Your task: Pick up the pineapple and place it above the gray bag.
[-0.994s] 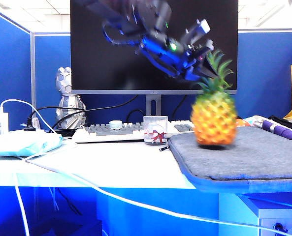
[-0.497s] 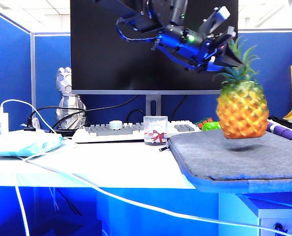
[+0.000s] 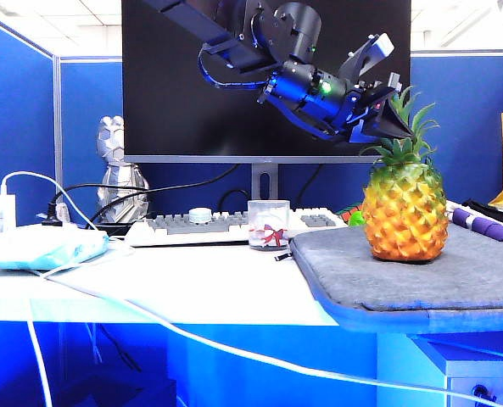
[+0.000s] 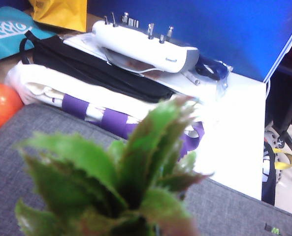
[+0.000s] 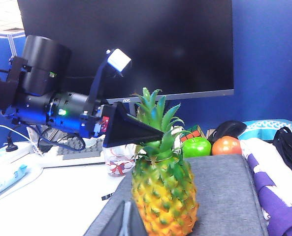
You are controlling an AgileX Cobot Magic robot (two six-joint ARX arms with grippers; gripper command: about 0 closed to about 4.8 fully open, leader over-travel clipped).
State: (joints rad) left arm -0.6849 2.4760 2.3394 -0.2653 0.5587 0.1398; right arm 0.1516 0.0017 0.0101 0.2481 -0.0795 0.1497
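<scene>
The pineapple (image 3: pixel 404 216), yellow-orange with a green leaf crown, stands upright on the gray bag (image 3: pixel 455 275) at the right of the table. My left gripper (image 3: pixel 398 127) reaches down from the upper left and is shut on the pineapple's crown. In the right wrist view its black fingers (image 5: pixel 131 132) clasp the leaves above the pineapple (image 5: pixel 165 196), which rests on the bag (image 5: pixel 229 196). The left wrist view is filled by the blurred crown (image 4: pixel 126 182), which hides the jaws, over the bag (image 4: pixel 17 142). My right gripper (image 5: pixel 126 223) is shut, raised and away from the pineapple.
A monitor and a keyboard (image 3: pixel 226 225) stand behind, with a small clear box with a red bow (image 3: pixel 268 225). A green fruit (image 5: pixel 197 146) and an orange fruit (image 5: pixel 226 145) lie beyond the bag. Purple-and-white folded items (image 5: pixel 278 187) border its right. A light-blue packet (image 3: pixel 35 246) and white cables lie at left.
The left gripper carried the pineapple to the right, lifted above the bag, then lowered it; its base now rests on the gray bag.
</scene>
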